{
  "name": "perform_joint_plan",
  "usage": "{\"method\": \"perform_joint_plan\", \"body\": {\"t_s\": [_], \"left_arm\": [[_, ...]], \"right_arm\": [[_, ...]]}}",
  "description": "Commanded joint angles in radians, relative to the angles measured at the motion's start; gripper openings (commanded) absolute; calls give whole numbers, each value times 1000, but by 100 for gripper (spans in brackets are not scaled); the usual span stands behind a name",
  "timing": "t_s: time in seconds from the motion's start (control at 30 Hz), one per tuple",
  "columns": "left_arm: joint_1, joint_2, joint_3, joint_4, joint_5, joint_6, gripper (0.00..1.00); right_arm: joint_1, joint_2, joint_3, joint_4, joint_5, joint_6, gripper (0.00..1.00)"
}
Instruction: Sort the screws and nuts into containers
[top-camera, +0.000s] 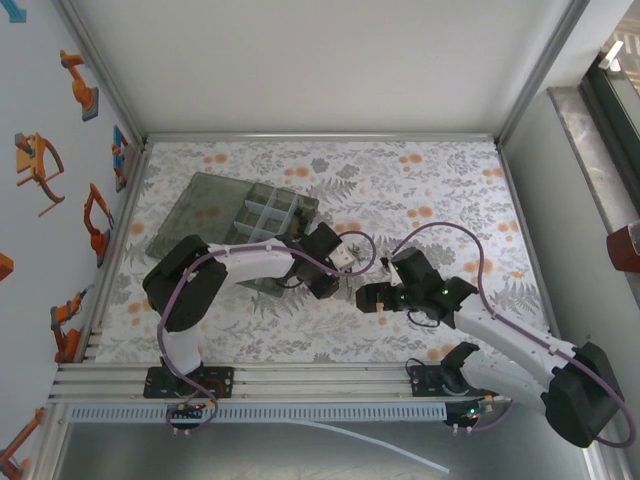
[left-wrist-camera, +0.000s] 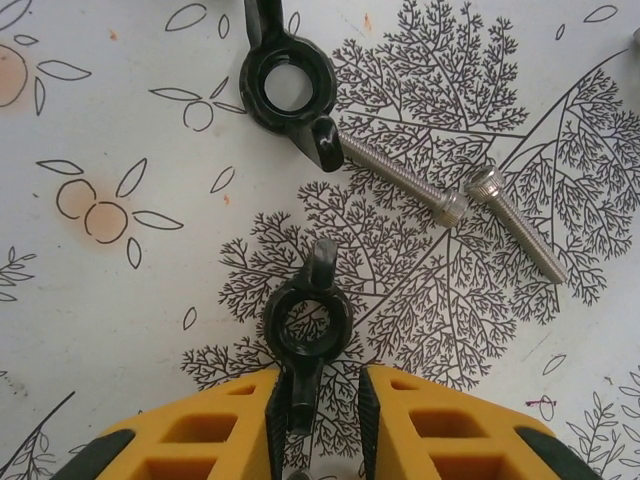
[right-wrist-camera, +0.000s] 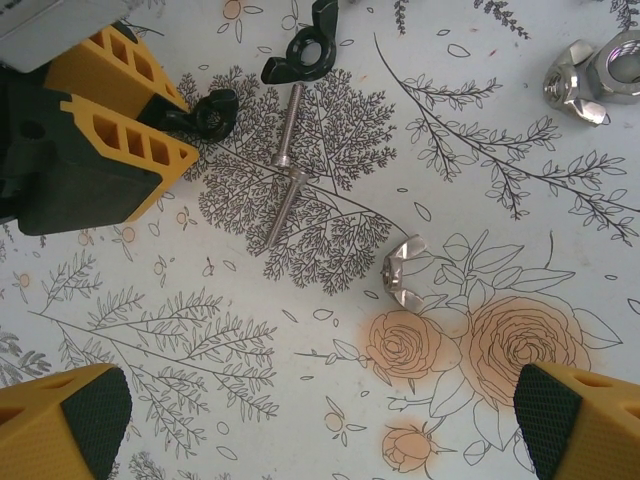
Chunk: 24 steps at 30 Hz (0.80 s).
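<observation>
About to grip a black wing nut (left-wrist-camera: 306, 325) on the desk (left-wrist-camera: 90, 330), left end effector (left-wrist-camera: 318, 425) closing; two silver screws (left-wrist-camera: 400, 178) near; right end effector (right-wrist-camera: 320, 425) spread apart.

A floral-print tablecloth (top-camera: 430, 190) covers the work surface, black leaf sprays and orange roses all over it, and up close the fern-like branches (left-wrist-camera: 470, 90) and little orange blossoms (left-wrist-camera: 95, 215) stand out sharply. Aluminium rails (top-camera: 300, 382) run along the near edge, and a pale wall on the left carries orange robot-arm stickers (top-camera: 40, 165).
</observation>
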Motion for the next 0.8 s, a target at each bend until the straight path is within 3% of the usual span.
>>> {"method": "perform_joint_plan", "body": {"t_s": [0.0,0.37,0.77], "left_arm": [[-3,5,25,-21,-14,9,21],[-4,-6,38,-7,-27,14,9],[60,-145,11,43,46,-39,0]], "right_arm": [[-1,6,25,19,-4,-14,100],[-3,80,60,49,-11,-47,100],[-48,178,108,168,-82,-68,100]]}}
